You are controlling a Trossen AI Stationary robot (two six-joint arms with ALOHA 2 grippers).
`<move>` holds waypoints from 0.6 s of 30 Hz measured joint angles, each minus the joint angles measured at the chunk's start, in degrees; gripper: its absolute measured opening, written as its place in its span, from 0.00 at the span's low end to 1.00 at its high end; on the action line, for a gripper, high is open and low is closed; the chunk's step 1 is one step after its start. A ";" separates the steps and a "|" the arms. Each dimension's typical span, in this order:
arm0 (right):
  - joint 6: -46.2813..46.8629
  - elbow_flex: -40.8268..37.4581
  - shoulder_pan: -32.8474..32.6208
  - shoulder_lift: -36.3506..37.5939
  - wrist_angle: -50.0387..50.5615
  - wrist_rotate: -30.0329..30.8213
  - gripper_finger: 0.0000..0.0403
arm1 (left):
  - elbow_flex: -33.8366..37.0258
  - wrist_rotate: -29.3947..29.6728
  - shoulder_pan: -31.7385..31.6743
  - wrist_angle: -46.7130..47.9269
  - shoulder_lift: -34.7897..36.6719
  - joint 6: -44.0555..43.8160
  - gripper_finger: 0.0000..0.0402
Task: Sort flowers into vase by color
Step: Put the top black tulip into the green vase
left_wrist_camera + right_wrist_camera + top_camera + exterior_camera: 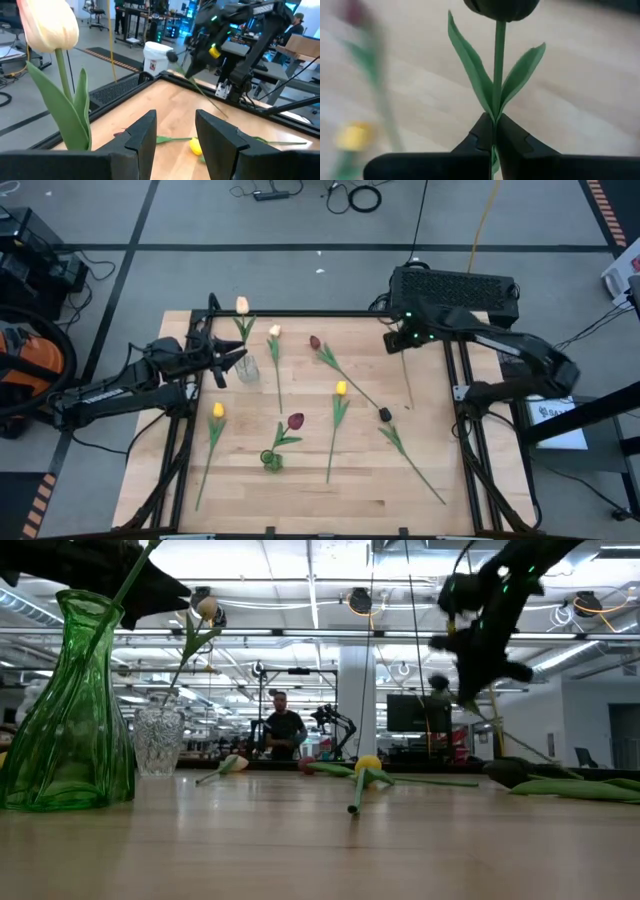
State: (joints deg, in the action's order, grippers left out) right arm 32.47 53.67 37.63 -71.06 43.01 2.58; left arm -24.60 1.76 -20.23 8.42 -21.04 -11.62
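**Dark tulip aloft on the right, cream tulip just set in the clear vase**

From above: a pale wooden table [300, 480] framed in black rails, grey floor all round. On it lie artificial tulips with thin green stems: a yellow-headed one [217, 412] near the left side, another yellow one [341, 389] mid-table, a maroon one [314, 342] farther back. A cream-headed tulip [242, 306] stands in the small clear glass vase [248, 368], and the green glass vase [272, 460] sits at the near edge with a red tulip [295, 422]. The left pincer [232, 358] sits just beside the clear vase. The right pincer [400, 340] hovers at the far right of the table.

Table level: green vase [68, 710] looms close, clear vase [158, 740] behind it with the cream head [207, 608] above. The right arm [480, 630] hangs in the air carrying a stem. A person [284, 728] stands far back in the room.

Left wrist: fingers [145, 135] apart, nothing between them, the cream tulip [50, 25] just alongside.

Right wrist: fingers [480, 137] clamped together on the green stem of a dark maroon tulip [501, 7], leaves spreading above the grip.

My read: the left has finished a placement, and the right is mid-carry. Next, it seems, that dark bloom must travel across to the vase holding reds, stem tip lowered squarely into the narrow mouth.
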 joint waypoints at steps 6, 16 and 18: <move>-0.18 0.10 -7.15 9.57 -18.40 -0.12 0.00 | 0.02 -0.08 0.00 -4.11 -0.17 0.49 0.36; -10.15 0.15 -17.80 8.34 -42.06 -0.36 0.00 | -0.40 -6.36 2.31 -19.62 -11.06 -2.61 0.36; -10.73 0.15 -19.13 6.94 -46.44 -1.63 0.00 | -2.08 -6.37 3.50 -19.84 -14.37 -1.12 0.36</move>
State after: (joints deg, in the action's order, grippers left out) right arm 21.74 53.82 18.50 -64.12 -3.43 0.95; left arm -26.68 -4.62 -16.73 -11.42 -35.41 -12.74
